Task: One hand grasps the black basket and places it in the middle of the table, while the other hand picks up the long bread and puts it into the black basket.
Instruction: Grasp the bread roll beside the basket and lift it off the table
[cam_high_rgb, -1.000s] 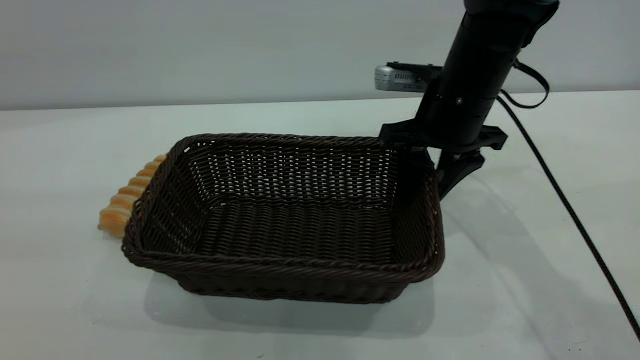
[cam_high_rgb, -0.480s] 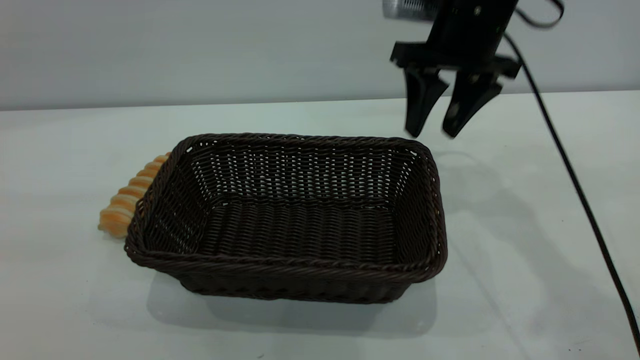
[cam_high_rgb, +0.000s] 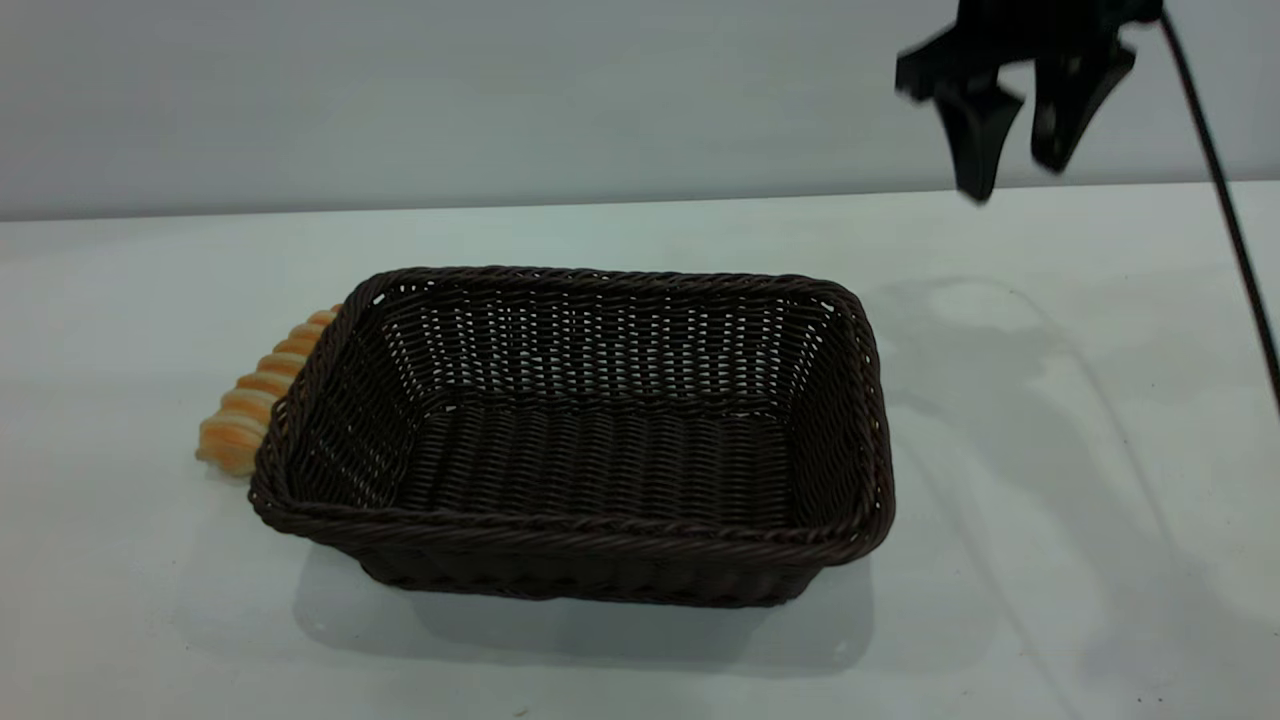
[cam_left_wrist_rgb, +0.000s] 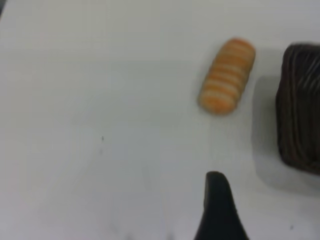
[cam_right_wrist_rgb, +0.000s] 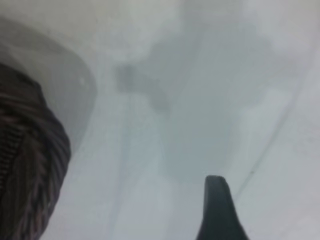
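The black basket (cam_high_rgb: 600, 532) stands empty at the middle of the white table (cam_high_rgb: 1050, 450), with nothing gripping it. The long bread (cam_high_rgb: 252, 402) lies on the table a little way off the basket's left side, partly hidden by the rim. High above the table, to the right of the basket, hangs my right gripper (cam_high_rgb: 1012, 180), open and empty. In the left wrist view the bread (cam_left_wrist_rgb: 227, 76) lies beside the basket's edge (cam_left_wrist_rgb: 300, 110). One finger (cam_left_wrist_rgb: 218, 207) of my left gripper shows there, well short of the bread, holding nothing.
A black cable (cam_high_rgb: 1232, 230) trails down from the right arm along the table's right edge. The right wrist view shows the basket's corner (cam_right_wrist_rgb: 25, 160) and bare table beside it.
My right gripper has let go of the basket's right rim, risen well above the table and swung to the right. The basket and the bread stay where they were.
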